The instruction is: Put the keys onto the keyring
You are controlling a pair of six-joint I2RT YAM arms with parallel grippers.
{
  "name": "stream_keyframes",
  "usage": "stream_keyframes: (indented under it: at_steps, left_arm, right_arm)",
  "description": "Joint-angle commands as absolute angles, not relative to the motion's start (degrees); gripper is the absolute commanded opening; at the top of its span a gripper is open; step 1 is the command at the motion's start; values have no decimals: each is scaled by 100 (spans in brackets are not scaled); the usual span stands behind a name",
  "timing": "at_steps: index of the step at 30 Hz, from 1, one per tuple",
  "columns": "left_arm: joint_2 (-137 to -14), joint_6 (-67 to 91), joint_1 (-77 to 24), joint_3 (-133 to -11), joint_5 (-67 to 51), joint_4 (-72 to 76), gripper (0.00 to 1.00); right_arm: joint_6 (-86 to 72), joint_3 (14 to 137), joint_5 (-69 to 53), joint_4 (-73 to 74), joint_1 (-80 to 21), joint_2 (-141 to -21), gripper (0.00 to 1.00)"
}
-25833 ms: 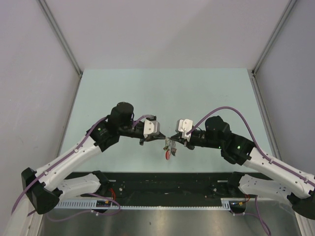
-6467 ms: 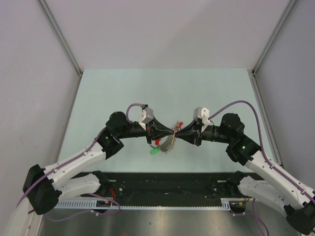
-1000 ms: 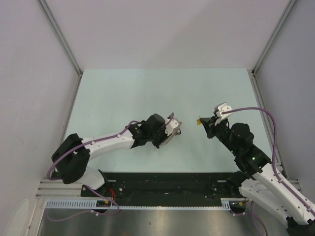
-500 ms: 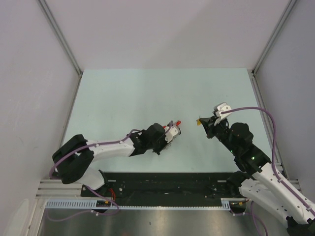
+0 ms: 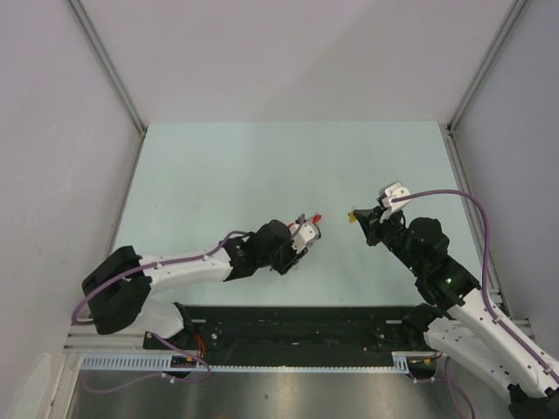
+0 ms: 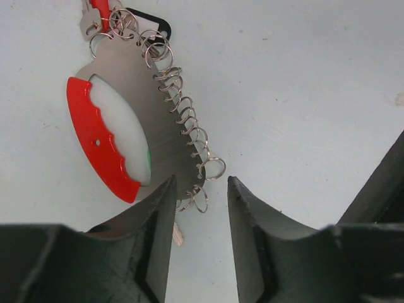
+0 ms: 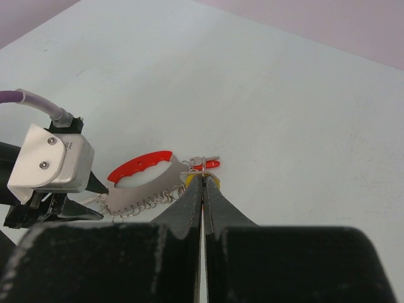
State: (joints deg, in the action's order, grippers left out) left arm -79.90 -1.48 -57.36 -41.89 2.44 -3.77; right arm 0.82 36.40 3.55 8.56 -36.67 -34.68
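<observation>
The keyring (image 6: pixel 148 95) lies flat on the table (image 5: pixel 262 166) near its middle, the red band (image 6: pixel 98 142) on one long side and a row of small split rings (image 6: pixel 183 113) down the other, with the red key (image 7: pixel 207 165) already hanging at its far end. Its long axis runs from that far end straight back toward the left gripper (image 6: pixel 199 186), which sits right at the near tip: the jaws stand part open, one finger (image 6: pixel 154 214) overlapping the near corner and the last rings lying in the gap, nothing clamped between them. The right gripper (image 7: pixel 202 183) hangs apart from the keyring on the side of the red-key end, its fingers pressed together on the yellow key (image 5: pixel 352 216), whose head shows either side of the tips. So the left arm is by far the nearer. Judging from this, the coming move turns on the yellow key having to travel leftward across the bare gap to the ring edge, and the flat keyring probably needs lifting or steadying first
</observation>
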Motion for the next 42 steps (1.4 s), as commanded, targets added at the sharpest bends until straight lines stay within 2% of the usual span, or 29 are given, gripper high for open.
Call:
stream_keyframes:
  at_steps: [1, 8, 19, 25, 31, 42]
  left_arm:
    - [-8103, -395, -5739, -4613, 255, -798, 45]
    - [-8595, -501, -5748, -5062, 378, -1388, 49]
    - [-9202, 456, -6073, -5545, 825, -1652, 50]
    - [-9448, 1142, -6152, -5809, 914, -1897, 46]
    - [-9641, 1283, -6205, -5924, 800, -1934, 33]
    - [-10002, 1353, -6223, -6170, 975, -2118, 29]
  right_arm:
    - [26, 3639, 281, 712, -3665, -3480, 0]
    - [26, 3639, 299, 738, -3674, -3428, 0]
    - [-105, 3639, 606, 765, -3674, -3358, 0]
    - [-114, 3630, 703, 791, -3674, -3375, 0]
    - [-132, 3639, 703, 773, -3674, -3401, 0]
    - [-123, 3639, 694, 765, -3674, -3401, 0]
